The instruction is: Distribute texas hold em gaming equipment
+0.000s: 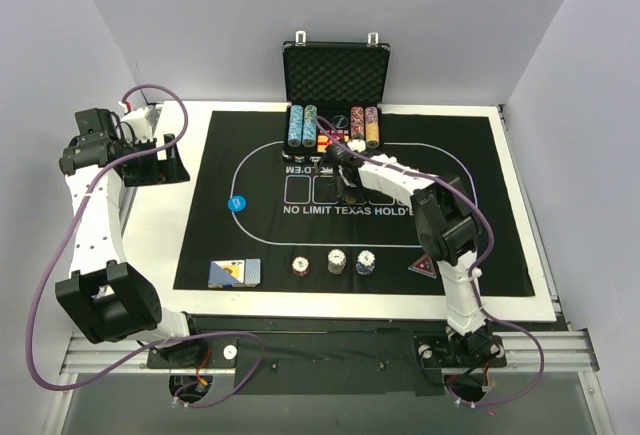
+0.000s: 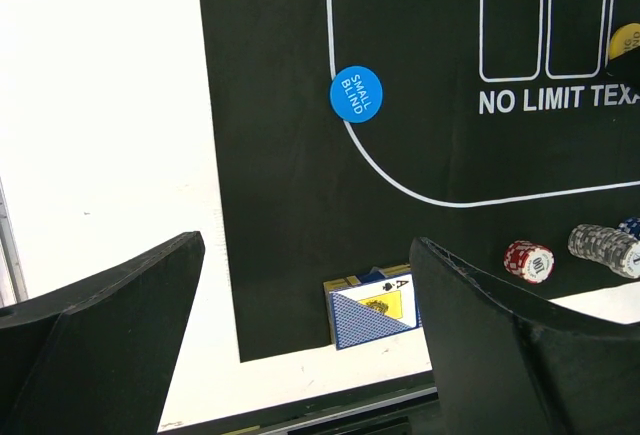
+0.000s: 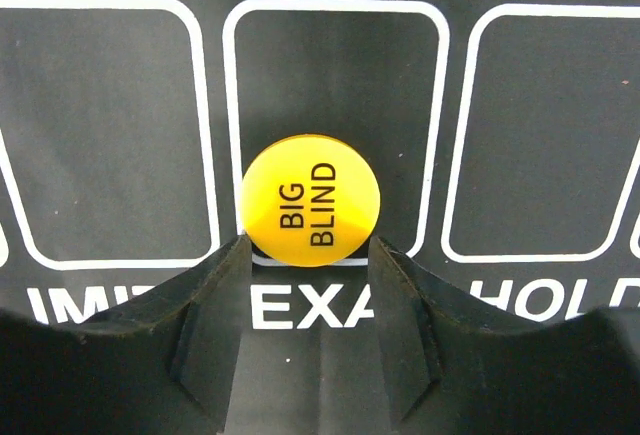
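A yellow "BIG BLIND" disc [image 3: 310,200] lies flat on a white card outline of the mat. My right gripper [image 3: 310,245] is low over it, jaws part-closed, one fingertip [image 3: 238,255] at each side of the disc's near edge; in the top view this gripper [image 1: 349,187] sits at mid-mat. A blue "SMALL BLIND" disc [image 1: 236,203] [image 2: 356,93] rests on the mat's left oval line. The card deck [image 1: 235,272] [image 2: 375,317] lies at the front left. Three chip stacks [image 1: 337,260] and a black-red triangular marker [image 1: 424,267] line the front. My left gripper [image 1: 165,155] [image 2: 305,245] hangs open and empty off the mat's left.
The open black case [image 1: 335,75] with chip columns [image 1: 302,127] stands at the mat's back edge. The black printed mat [image 1: 250,245] covers most of the white table [image 1: 185,255]. Grey walls close in on three sides.
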### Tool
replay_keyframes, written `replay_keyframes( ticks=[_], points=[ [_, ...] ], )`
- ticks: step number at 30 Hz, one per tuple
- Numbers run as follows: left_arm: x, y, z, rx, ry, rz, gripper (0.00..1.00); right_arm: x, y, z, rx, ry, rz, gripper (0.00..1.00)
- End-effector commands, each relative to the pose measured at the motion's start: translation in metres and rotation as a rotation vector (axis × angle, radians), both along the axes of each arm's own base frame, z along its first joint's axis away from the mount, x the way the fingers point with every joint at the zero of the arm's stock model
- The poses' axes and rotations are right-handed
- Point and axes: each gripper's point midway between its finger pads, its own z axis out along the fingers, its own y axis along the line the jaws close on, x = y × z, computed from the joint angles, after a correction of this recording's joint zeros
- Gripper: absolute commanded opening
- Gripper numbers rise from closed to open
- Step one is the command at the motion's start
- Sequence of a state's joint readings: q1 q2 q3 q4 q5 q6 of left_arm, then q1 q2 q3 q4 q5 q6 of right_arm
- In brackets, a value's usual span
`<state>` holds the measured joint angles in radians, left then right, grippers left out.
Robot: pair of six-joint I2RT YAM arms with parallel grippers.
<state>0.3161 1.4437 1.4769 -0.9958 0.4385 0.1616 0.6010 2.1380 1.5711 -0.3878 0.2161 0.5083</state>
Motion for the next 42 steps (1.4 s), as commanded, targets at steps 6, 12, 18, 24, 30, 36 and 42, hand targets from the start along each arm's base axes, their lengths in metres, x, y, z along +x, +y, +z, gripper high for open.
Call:
replay_keyframes(
  ticks=[6, 12, 18, 24, 30, 36, 42],
  points=[
    [0.0, 0.008, 0.023, 0.051, -0.067, 0.004, 0.96, 0.004, -0.078, 0.0, -0.074, 0.012, -0.239, 0.41],
    [0.0, 0.01, 0.018, 0.049, -0.059, 0.005, 0.96, 0.011, -0.133, 0.003, -0.086, 0.022, -0.412, 0.4],
    [0.001, 0.009, 0.018, 0.045, -0.059, 0.0, 0.96, 0.039, -0.172, 0.008, -0.071, 0.022, -0.529, 0.4],
    [0.004, 0.003, 0.015, 0.008, -0.058, -0.025, 0.96, 0.078, -0.189, 0.003, 0.001, 0.011, -0.597, 0.41],
    [0.001, 0.004, 0.009, 0.012, -0.037, -0.029, 0.96, 0.109, -0.176, 0.005, 0.082, 0.001, -0.557, 0.42],
    [0.0, 0.004, 0.012, 0.026, -0.047, -0.036, 0.96, 0.103, -0.167, 0.036, 0.102, -0.04, -0.513, 0.59],
    [0.0, 0.002, 0.014, 0.014, -0.054, -0.038, 0.96, 0.061, -0.166, 0.06, 0.097, -0.067, -0.511, 0.68]
  ],
)
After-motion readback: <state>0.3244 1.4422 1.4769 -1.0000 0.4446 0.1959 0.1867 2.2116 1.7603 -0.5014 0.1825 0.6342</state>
